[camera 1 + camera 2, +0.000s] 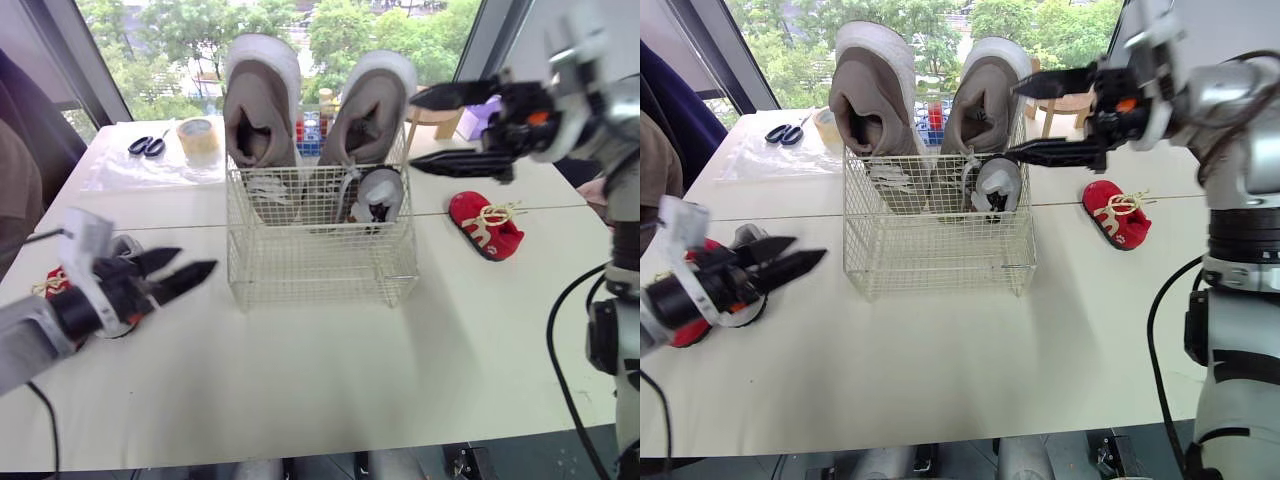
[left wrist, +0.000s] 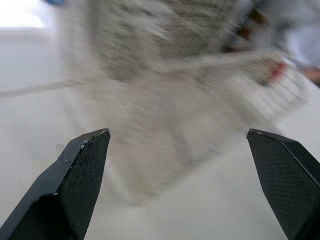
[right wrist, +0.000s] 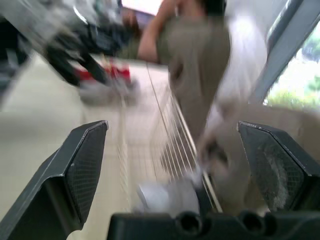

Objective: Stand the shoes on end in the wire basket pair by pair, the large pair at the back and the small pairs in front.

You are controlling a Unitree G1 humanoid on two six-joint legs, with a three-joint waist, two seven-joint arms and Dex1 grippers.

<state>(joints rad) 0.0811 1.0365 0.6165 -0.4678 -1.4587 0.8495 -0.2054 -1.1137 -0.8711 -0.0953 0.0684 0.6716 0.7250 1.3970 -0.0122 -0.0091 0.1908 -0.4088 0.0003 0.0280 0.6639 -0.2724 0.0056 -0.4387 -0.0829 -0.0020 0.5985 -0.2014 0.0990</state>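
Note:
The wire basket [image 1: 320,262] stands mid-table. Two large beige shoes [image 1: 260,105] [image 1: 372,108] stand on end along its back. In front of the right one, a small grey shoe [image 1: 378,195] stands on end inside the basket. My right gripper [image 1: 412,130] hangs open above the basket's right rim, empty. A small red shoe [image 1: 485,225] lies on the table to the basket's right. My left gripper [image 1: 195,262] is open and empty, low over the table left of the basket. Under that arm lie another red shoe [image 1: 685,330] and a small grey shoe [image 1: 745,310].
Scissors [image 1: 148,146] and a tape roll [image 1: 198,135] lie at the table's back left. A person's sleeve [image 1: 15,190] is at the left edge and a hand [image 1: 600,190] at the right. A wooden stool [image 1: 435,118] stands on the table at the back right.

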